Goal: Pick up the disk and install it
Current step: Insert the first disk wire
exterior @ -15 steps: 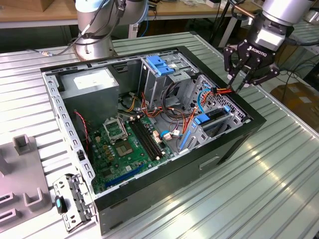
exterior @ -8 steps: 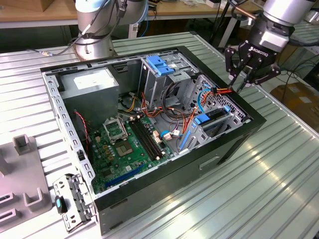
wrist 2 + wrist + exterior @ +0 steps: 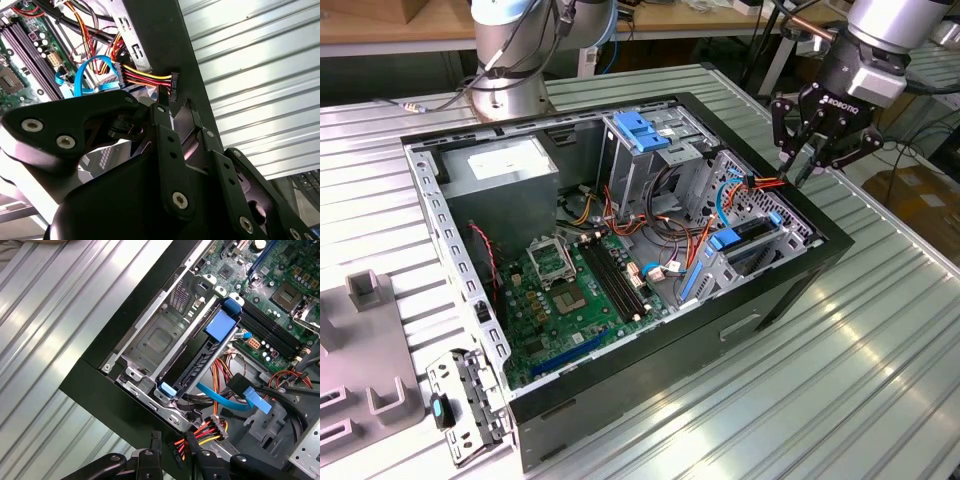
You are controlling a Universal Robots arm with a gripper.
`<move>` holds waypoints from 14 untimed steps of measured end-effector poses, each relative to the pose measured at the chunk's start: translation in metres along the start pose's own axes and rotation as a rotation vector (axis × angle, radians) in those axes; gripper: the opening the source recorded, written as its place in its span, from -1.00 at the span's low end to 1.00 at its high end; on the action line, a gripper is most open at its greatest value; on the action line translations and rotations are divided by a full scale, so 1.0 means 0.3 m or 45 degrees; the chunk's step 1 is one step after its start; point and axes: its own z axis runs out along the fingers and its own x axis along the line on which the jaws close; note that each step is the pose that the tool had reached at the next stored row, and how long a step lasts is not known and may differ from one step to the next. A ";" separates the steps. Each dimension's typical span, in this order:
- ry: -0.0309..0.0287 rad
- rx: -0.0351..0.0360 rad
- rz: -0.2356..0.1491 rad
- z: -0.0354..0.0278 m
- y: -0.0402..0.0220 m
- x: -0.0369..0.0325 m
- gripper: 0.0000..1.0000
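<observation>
The gripper (image 3: 801, 168) hangs just above a corner of the computer case (image 3: 790, 295), and its fingers (image 3: 167, 145) look partly open. The disk (image 3: 197, 365) stands on edge in the drive bay (image 3: 150, 340) below, with blue tabs at both ends. I judge it stiff, fairly heavy and easily harmed by knocks, with slick metal faces, so it is best held by the long edges of its blue frame.
</observation>
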 end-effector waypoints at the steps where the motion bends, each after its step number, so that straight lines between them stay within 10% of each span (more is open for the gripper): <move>1: 0.0000 0.0001 0.000 0.000 0.000 0.000 -0.36; 14: 0.0072 0.0055 -0.059 0.000 -0.004 -0.008 -0.36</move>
